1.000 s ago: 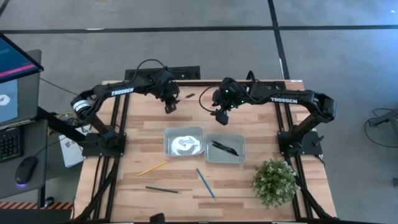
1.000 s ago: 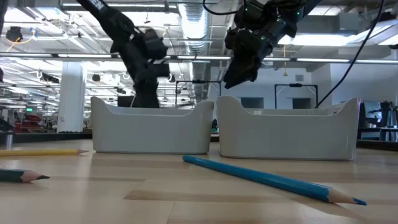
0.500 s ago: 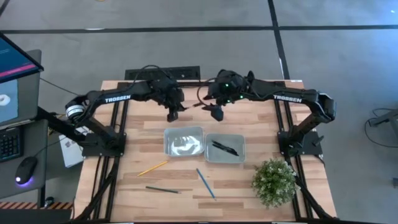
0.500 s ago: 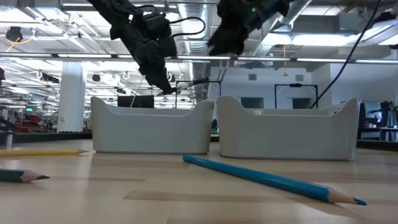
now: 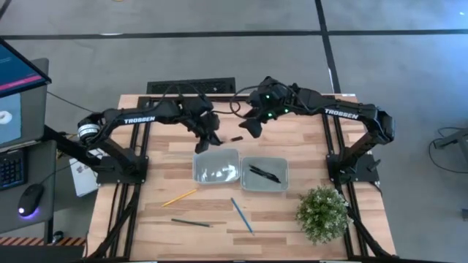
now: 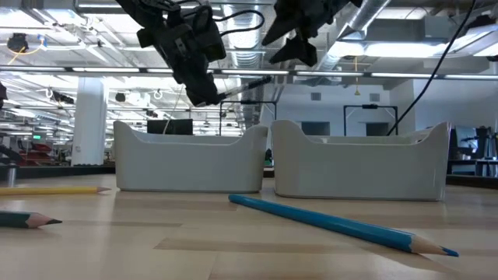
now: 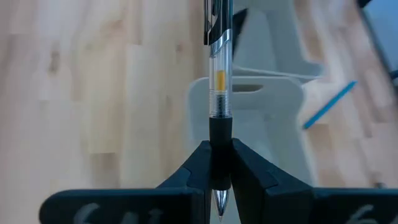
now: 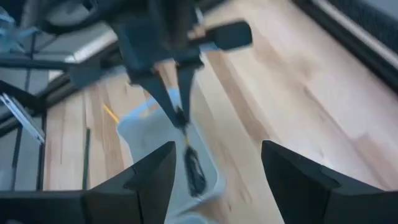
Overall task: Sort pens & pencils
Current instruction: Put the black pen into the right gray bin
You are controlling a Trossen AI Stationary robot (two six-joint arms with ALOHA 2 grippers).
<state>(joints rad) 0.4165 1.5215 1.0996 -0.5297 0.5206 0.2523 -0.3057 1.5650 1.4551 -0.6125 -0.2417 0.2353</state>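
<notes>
From above, my two arms meet over the table (image 5: pixel 161 157) behind two bins (image 5: pixel 216 166), pens (image 5: pixel 263 174) in the right one; pencils (image 5: pixel 178 197) lie in front. My left gripper (image 7: pixel 219 167) pinches a pen (image 7: pixel 219 87), which its wrist view shows clearly. My right gripper (image 8: pixel 214 180) hangs partly open

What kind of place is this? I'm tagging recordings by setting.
Probably a robotics lab in an industrial hall: a slatted wooden workbench on a black metal frame, bare grey concrete floor, and exposed silver ceiling ducts with strip lights behind.
</notes>
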